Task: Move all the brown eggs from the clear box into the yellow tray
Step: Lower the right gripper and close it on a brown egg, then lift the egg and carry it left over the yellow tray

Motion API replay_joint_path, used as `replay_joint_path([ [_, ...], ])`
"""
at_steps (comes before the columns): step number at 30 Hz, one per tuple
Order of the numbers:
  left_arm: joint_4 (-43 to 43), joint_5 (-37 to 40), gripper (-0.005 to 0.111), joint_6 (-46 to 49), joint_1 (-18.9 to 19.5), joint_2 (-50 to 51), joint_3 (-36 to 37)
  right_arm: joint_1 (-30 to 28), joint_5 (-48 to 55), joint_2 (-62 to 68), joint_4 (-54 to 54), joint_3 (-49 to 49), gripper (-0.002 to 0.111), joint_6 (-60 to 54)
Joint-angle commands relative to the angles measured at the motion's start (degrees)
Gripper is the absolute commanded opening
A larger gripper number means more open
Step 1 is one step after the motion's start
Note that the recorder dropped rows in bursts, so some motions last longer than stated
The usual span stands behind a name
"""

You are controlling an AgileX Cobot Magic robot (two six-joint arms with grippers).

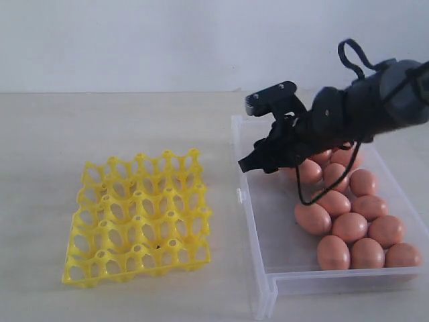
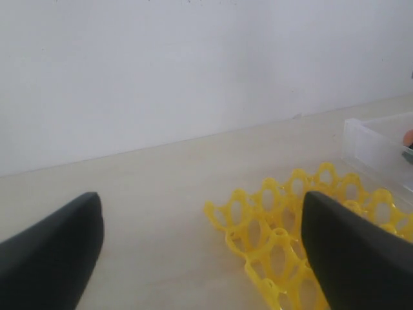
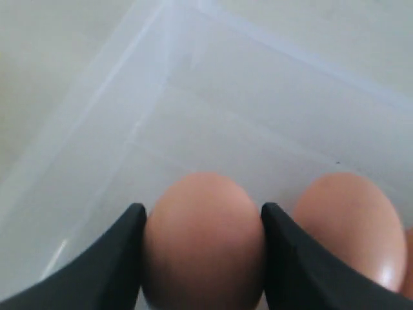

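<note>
Fingers (image 3: 110, 271) of the right gripper (image 1: 249, 163) press against both sides of one smooth, matte, orange-brown oval egg (image 3: 203, 252), so this gripper is clenched on that brown egg. Whether it hangs clear of the floor beneath cannot be told. A second egg (image 3: 345, 226) of the same kind sits just beside it, against the outer face of one finger. Both are inside the large, shallow clear box (image 1: 268, 235) of translucent plastic, where the right arm reaches in over the far end. The other brown eggs (image 1: 349, 227) lie clustered together along the box's right side in the exterior view. To the left of the box, apart from it on the pale beige tabletop (image 1: 100, 121), stands the bright yellow tray (image 1: 137, 211), a square openwork plastic grid of cups and pegs. The left gripper (image 2: 200, 213) hangs released, its dark fingers spread wide with nothing between them, well above the tabletop.
</note>
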Motion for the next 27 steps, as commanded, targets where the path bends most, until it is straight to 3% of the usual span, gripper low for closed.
replay_joint_path([
  [1,-0.38,-0.03,0.078,-0.45,-0.37,-0.22,0.23,-0.01,-27.8,-4.04,0.74,12.42,0.0,5.01],
  [6,-0.38,-0.03,0.078,-0.45,-0.37,-0.22,0.23,-0.01,-58.81,-5.91,-17.02,24.79,0.0,26.1],
  [8,-0.38,-0.03,0.078,-0.45,-0.37,-0.22,0.23,-0.01,-71.9,-5.07,-23.05,28.36,0.0,29.65],
  [19,-0.38,-0.03,0.078,-0.45,-0.37,-0.22,0.23,0.43,-71.9,-4.0,-38.88,25.05,0.0,37.72],
  [27,-0.38,-0.03,0.078,-0.45,-0.37,-0.22,0.23,10.27,-71.9,-1.65,-39.23,15.67,0.0,40.19],
])
